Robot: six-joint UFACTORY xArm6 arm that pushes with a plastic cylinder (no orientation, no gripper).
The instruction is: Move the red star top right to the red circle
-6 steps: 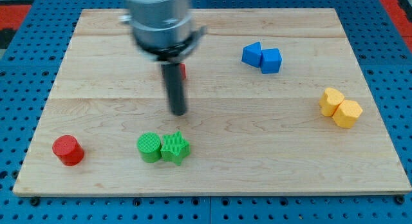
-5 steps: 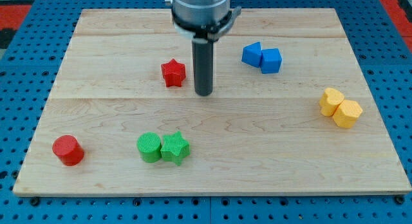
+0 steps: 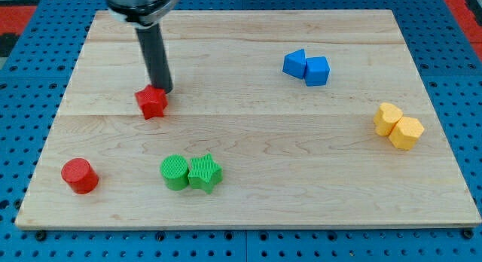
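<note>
The red star (image 3: 151,103) lies on the wooden board (image 3: 248,209), left of centre. My tip (image 3: 163,91) touches the star's upper right side. The red circle (image 3: 79,175), a short cylinder, stands near the board's lower left corner, well below and to the left of the star.
A green cylinder (image 3: 174,172) and a green star (image 3: 204,173) sit together at the bottom centre. Two blue blocks (image 3: 306,67) sit at the upper right. Two yellow blocks (image 3: 398,126) sit at the right edge.
My tip swung from right of the star to the left, and the red star has slid left and down from about the board's upper middle.
</note>
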